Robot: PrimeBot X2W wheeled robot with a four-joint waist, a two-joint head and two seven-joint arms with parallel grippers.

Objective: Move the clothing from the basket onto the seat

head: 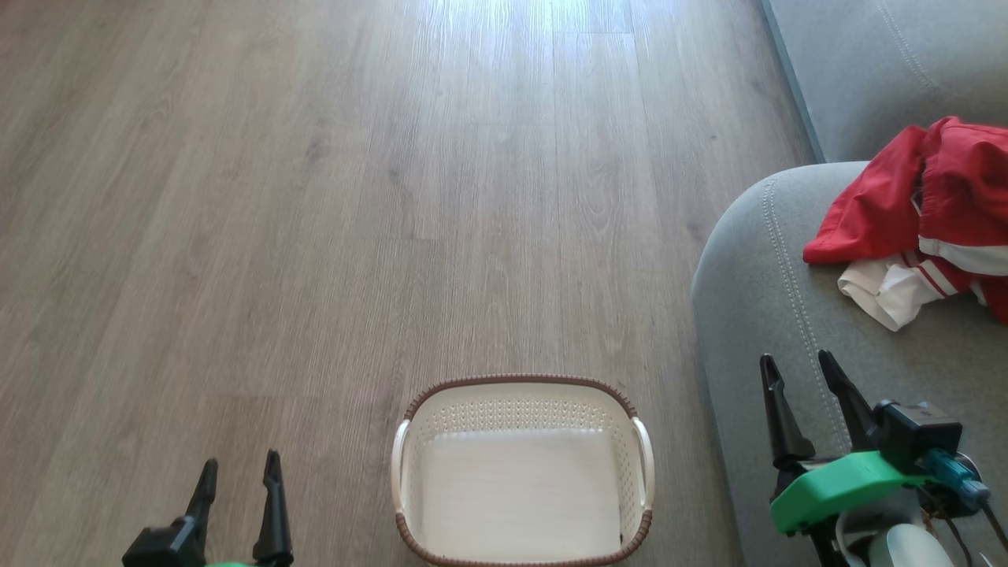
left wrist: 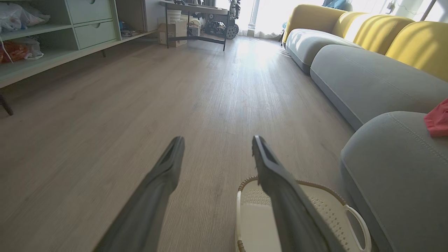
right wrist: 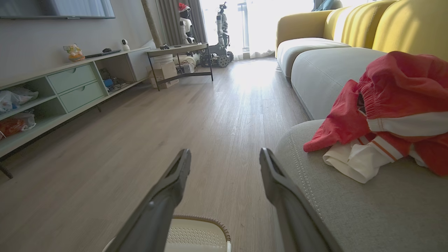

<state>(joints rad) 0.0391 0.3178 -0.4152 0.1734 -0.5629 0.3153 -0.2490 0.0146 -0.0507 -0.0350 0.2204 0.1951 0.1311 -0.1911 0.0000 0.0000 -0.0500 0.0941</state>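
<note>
The red clothing point(head: 929, 213) with white trim lies bunched on the grey seat point(head: 756, 315) at the right; the right wrist view shows the clothing point(right wrist: 388, 112) on the seat point(right wrist: 350, 210), and a red corner of clothing point(left wrist: 437, 120) shows in the left wrist view. The white basket point(head: 524, 472) with a brown rim stands on the floor at bottom centre with nothing inside; the basket point(left wrist: 252, 217) and the basket point(right wrist: 196, 234) sit low in both wrist views. My left gripper point(head: 240, 468) is open, left of the basket. My right gripper point(head: 799, 366) is open over the seat's front edge, short of the clothing.
Wood floor point(head: 315, 197) spreads to the left and ahead. A second grey cushion point(head: 882, 63) lies beyond the seat, with yellow backrests point(right wrist: 413, 24). A low green shelf unit point(right wrist: 70, 84), a small table point(right wrist: 178, 52) and another robot point(right wrist: 222, 35) stand far off.
</note>
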